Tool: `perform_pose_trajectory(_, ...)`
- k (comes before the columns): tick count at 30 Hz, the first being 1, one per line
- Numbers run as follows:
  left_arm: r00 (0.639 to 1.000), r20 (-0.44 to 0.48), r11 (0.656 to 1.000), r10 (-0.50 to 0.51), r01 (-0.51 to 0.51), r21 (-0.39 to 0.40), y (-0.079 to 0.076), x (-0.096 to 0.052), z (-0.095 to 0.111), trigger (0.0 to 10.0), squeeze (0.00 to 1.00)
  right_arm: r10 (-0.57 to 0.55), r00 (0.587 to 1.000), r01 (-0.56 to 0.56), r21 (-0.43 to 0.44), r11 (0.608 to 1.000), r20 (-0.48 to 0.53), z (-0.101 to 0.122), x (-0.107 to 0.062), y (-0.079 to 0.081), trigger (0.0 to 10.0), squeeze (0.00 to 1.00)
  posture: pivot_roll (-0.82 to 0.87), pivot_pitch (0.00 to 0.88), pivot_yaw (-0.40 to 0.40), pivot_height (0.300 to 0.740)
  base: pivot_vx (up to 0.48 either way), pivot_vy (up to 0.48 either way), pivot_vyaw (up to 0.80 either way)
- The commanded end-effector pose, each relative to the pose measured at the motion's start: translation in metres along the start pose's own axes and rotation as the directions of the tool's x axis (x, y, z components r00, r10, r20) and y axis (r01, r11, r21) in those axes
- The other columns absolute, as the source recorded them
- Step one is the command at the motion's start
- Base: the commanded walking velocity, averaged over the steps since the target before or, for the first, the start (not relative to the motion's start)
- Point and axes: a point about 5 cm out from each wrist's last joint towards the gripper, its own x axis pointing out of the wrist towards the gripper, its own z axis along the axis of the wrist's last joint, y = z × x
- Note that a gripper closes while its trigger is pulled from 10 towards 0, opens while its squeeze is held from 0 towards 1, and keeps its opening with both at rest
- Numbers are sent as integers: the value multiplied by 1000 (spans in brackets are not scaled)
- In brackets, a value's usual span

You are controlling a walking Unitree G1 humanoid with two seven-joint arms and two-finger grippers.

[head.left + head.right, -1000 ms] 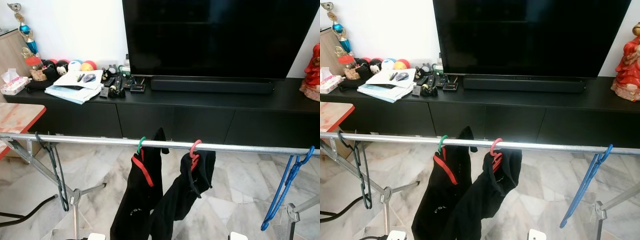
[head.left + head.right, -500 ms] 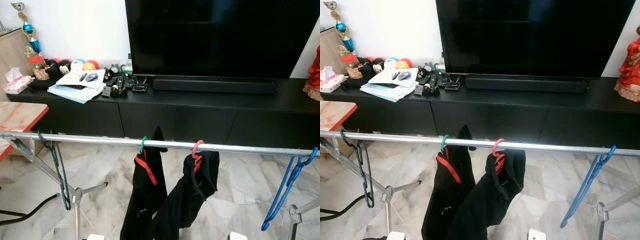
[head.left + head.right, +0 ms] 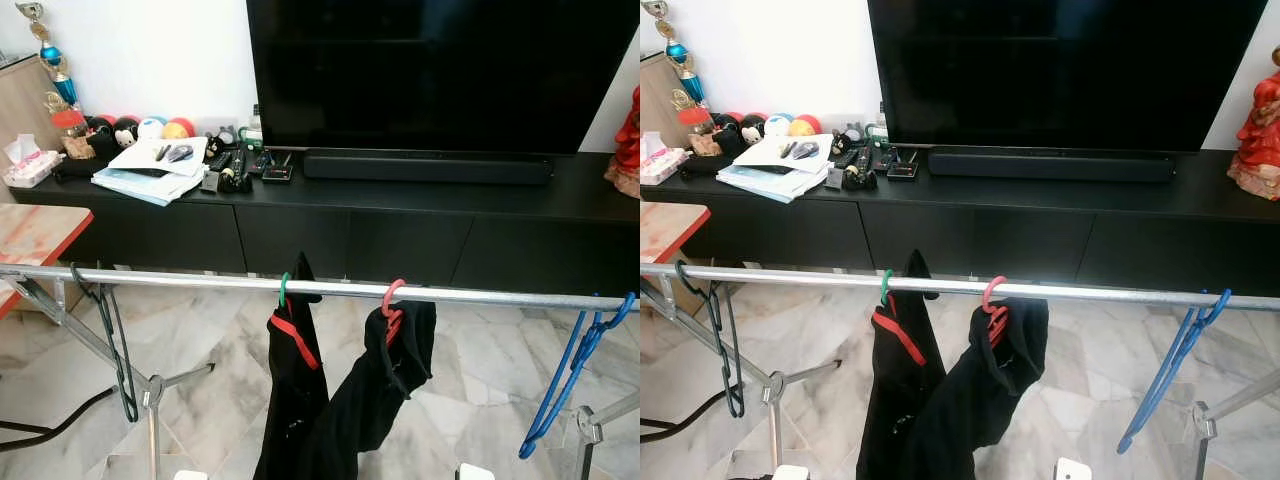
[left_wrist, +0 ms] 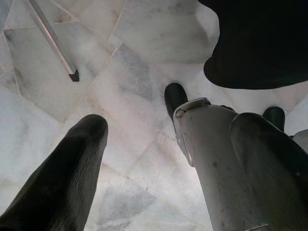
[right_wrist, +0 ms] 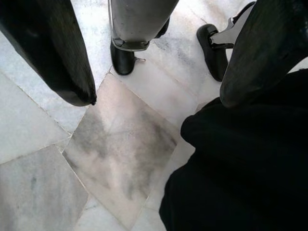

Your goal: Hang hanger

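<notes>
A marble-tiled living room is seen, with a black TV console against the wall and a silver drying rail stretched across the foreground. Two hangers, one with a green hook and one with a pink hook, are already hooked over the rail near its middle, each carrying a dark garment. A black hanger is hung bare toward the rail's left end and a blue hanger toward its right end. The hanging appears to be finished, or nearly so; no hanger is seen off the rail.

Both arms are held low beneath the rail, pointing at the floor. The left gripper is seen with its fingers spread and nothing between them, the garment's hem hanging just beside it. The right gripper is likewise parted and empty, with black cloth close by but ungrasped. The hangers are well above both.
</notes>
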Motion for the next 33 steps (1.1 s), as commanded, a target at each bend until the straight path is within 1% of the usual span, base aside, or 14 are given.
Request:
perform_pose_trajectory(1,999,-34,1000,10,-10,3,3,-1,-8,10000,0,0,1000,0,-6,1000,-12,-3,0,0,10000,0,-34,45,45,740,0,0,0)
perform_pose_trajectory(33,999,-40,1000,28,-28,7,4,-2,-10,10000,0,11,1000,-11,-18,1000,-13,-3,0,0,10000,0,-34,36,45,740,0,0,0)
